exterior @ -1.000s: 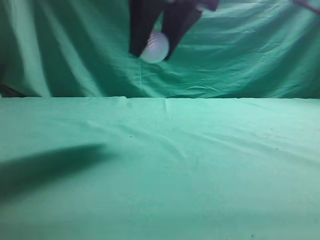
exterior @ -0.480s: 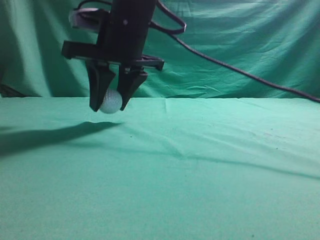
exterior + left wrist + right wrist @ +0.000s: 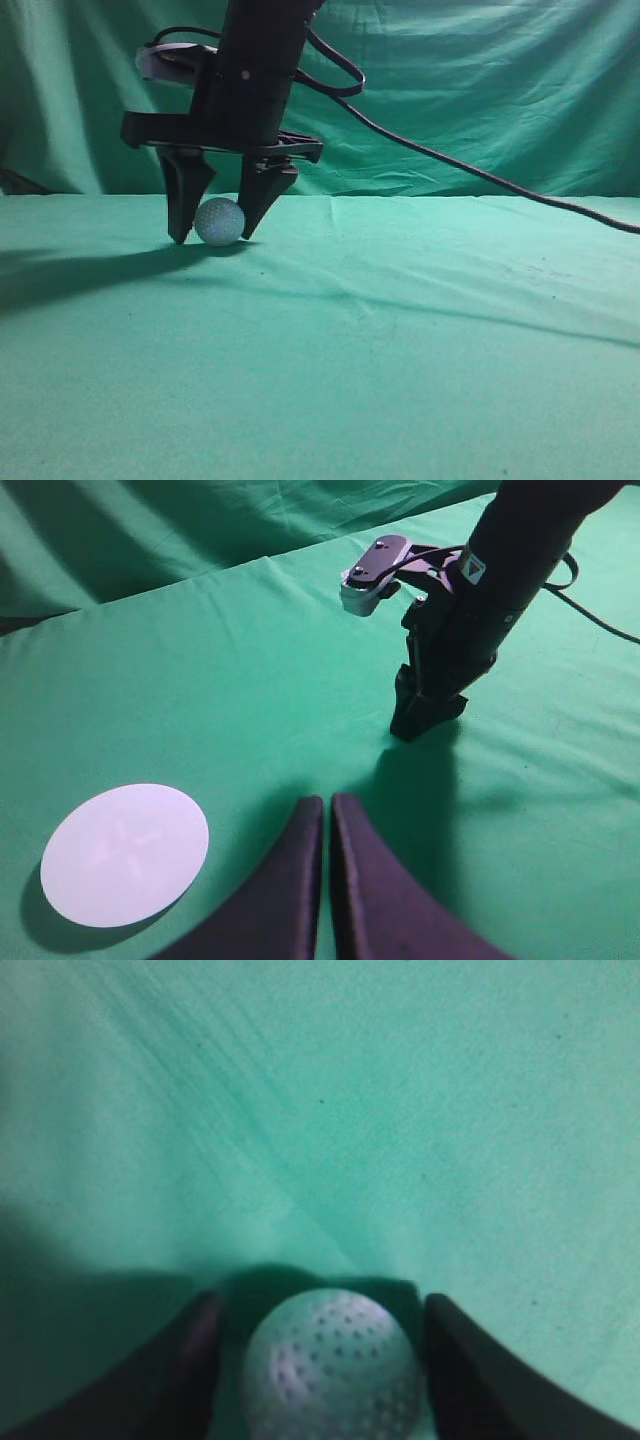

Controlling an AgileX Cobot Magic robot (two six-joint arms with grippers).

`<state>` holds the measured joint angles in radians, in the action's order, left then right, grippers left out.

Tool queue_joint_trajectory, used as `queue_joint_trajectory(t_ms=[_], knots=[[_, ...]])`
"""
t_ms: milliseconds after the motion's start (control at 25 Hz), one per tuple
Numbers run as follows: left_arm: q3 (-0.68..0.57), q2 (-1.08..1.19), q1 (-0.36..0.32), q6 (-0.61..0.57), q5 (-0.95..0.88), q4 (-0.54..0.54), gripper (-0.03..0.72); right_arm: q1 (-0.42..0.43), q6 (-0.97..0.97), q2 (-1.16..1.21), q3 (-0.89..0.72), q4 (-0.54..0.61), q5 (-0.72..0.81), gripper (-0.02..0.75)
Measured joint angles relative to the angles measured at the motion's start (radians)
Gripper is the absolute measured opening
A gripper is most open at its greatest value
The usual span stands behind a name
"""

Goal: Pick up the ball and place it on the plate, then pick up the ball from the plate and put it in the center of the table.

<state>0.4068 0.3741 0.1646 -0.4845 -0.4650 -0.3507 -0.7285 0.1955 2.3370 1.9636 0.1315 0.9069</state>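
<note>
The white dimpled ball rests on the green cloth, also seen in the right wrist view. My right gripper stands upright over it, jaws open, one finger on each side with small gaps; the right wrist view shows the same. The white round plate lies flat at the lower left of the left wrist view, empty. My left gripper is shut and empty, hovering near the plate. The right arm stands beyond it; the ball is hidden there.
A green cloth covers the table and hangs as a backdrop. A black cable trails from the right arm toward the right. The plate is out of the exterior view.
My right gripper came down from high up and moved left with the ball, set it on the cloth and opened its jaws, letting the ball go.
</note>
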Motion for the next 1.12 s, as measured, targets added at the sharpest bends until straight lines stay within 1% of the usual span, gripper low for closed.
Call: queue_joint_trajectory(t_ms=[40, 120, 160, 320, 480, 560, 600, 640, 720, 840, 880, 1120], knots=[[0.000, 0.000, 0.000, 0.000, 0.000, 0.000, 0.000, 0.000, 0.000, 0.000, 0.000, 0.000, 0.000, 0.463], [0.000, 0.000, 0.000, 0.000, 0.000, 0.000, 0.000, 0.000, 0.002, -0.009, 0.001, 0.000, 0.000, 0.511], [0.000, 0.000, 0.000, 0.000, 0.000, 0.000, 0.000, 0.000, 0.002, -0.021, 0.001, 0.000, 0.002, 0.496], [0.000, 0.000, 0.000, 0.003, 0.000, 0.000, 0.000, 0.000, 0.002, -0.117, 0.001, 0.000, 0.041, 0.496], [0.000, 0.000, 0.000, 0.015, 0.033, -0.051, 0.000, 0.000, 0.000, -0.256, 0.002, 0.000, 0.144, 0.496], [0.000, 0.000, 0.000, 0.015, 0.065, -0.058, 0.000, 0.000, -0.013, -0.317, 0.007, -0.002, 0.211, 0.496], [0.000, 0.000, 0.000, 0.017, 0.080, -0.060, 0.000, 0.000, -0.021, -0.349, 0.009, -0.002, 0.243, 0.435], [0.000, 0.000, 0.000, 0.021, 0.093, -0.064, 0.000, 0.000, -0.035, -0.379, 0.009, -0.002, 0.272, 0.392], [0.000, 0.000, 0.000, 0.031, 0.102, -0.074, 0.000, 0.000, -0.049, -0.429, 0.009, -0.004, 0.323, 0.265], [0.000, 0.000, 0.000, 0.035, 0.091, -0.091, 0.000, 0.000, -0.064, -0.502, 0.009, -0.010, 0.346, 0.083], [0.000, 0.000, 0.000, 0.035, 0.078, -0.105, 0.000, 0.000, -0.067, -0.532, 0.009, -0.010, 0.348, 0.049], [0.002, 0.000, 0.000, 0.036, -0.061, -0.153, 0.000, 0.000, -0.099, -0.742, 0.005, -0.012, 0.356, 0.053]])
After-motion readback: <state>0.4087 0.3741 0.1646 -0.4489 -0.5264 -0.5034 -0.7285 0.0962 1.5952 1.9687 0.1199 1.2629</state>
